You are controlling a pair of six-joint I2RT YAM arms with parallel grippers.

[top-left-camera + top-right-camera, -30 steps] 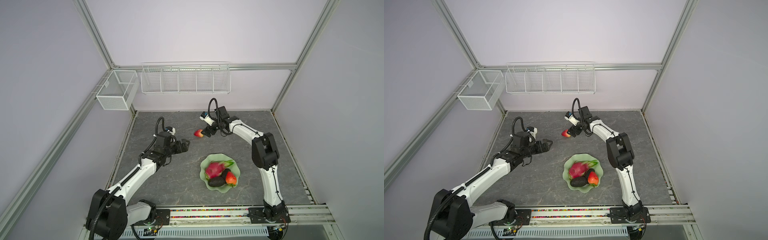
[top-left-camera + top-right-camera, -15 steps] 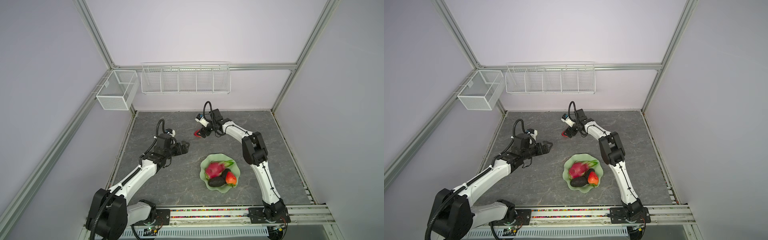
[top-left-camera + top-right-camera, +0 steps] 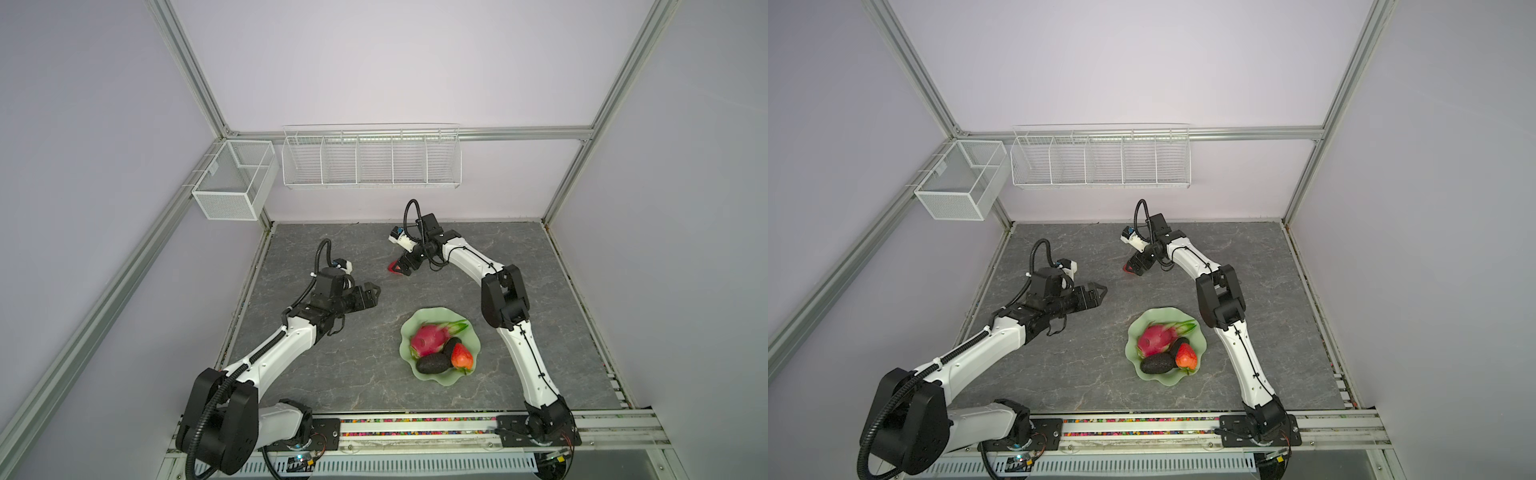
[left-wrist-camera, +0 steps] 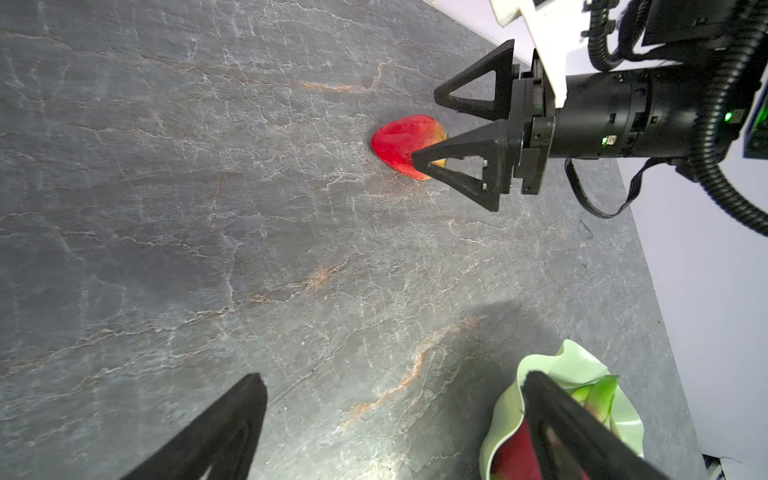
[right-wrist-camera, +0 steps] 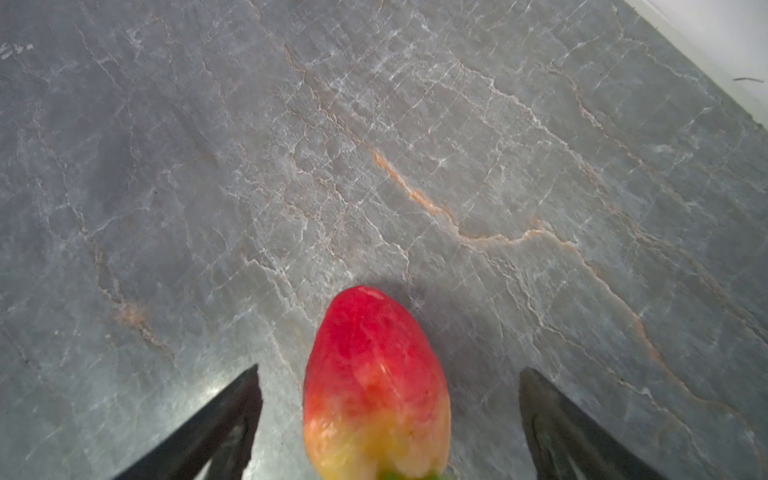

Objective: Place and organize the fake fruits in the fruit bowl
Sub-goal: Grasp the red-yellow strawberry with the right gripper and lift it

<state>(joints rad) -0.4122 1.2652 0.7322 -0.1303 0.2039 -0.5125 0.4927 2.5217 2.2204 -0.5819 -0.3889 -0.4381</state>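
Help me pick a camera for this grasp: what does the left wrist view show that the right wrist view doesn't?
Left wrist only: the right gripper seen from the side, and the fruit bowl holding the dragon fruit. Right wrist only: clear gaps between the red-and-yellow fruit and both fingers. Both: that fruit lying on the grey tabletop.

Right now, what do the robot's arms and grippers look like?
The left arm and right arm have white shells, black joints and thin black cables along them. A black corrugated hose loops at each wrist. The left gripper and right gripper are black, with triangular open-frame fingers.
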